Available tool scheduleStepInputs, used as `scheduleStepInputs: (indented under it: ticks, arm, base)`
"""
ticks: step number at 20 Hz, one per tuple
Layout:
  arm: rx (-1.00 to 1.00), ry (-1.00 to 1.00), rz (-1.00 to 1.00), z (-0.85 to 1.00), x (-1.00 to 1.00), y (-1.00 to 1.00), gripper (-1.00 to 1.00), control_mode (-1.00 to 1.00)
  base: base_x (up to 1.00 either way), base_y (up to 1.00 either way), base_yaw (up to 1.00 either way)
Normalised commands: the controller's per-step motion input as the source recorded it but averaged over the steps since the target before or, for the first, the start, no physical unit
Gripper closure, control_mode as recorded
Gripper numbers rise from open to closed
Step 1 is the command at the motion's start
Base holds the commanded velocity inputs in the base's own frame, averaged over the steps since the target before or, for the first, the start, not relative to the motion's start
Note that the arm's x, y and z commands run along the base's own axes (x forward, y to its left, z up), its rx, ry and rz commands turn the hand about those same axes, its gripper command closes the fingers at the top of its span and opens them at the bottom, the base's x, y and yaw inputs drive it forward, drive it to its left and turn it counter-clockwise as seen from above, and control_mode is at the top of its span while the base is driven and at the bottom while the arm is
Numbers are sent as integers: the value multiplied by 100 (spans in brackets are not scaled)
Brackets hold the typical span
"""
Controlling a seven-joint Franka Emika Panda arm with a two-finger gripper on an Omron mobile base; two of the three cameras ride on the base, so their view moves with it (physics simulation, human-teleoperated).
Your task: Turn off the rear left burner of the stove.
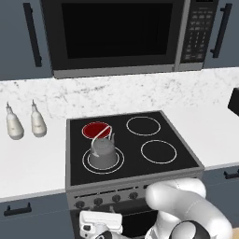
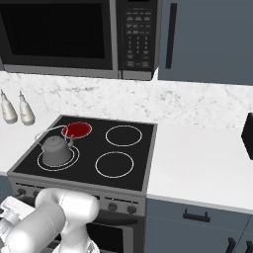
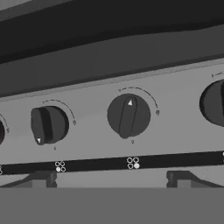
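Hand view puts the open gripper (image 3: 109, 186) facing the stove (image 1: 135, 140) knobs (image 3: 128, 116), its red burner (image 1: 96, 130) above, behind a kettle (image 1: 102, 151).

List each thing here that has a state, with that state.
Rear left burner: glowing red, on.
Other three burners: white rings only, not glowing.
Kettle: upright on the front left burner.
Microwave: door shut.
Gripper: fingers apart, close before the knobs, holding nothing.
Middle knob: pointer near top.
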Motion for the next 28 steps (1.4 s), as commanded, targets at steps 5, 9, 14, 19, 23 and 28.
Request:
scheduleStepInputs:
  ticks: [5,9,14,19,23,28]
  arm:
    - [0,-1,0,-1,35,0,-100,-100]
    - [0,0,0,-4,14,0,-100,-100]
    - [-2,0,1,-27,0,0,-100,-100]
    - [-2,0,1,-18,2,0,-100,-100]
    - [0,0,0,-8,6,7,-100,-100]
    - [0,0,0,-2,8,26,-100,-100]
  base:
    - [0,0,0]
    - [0,0,0]
    - [0,0,0]
    - [0,0,0]
    - [0,0,0]
    - [0,0,0]
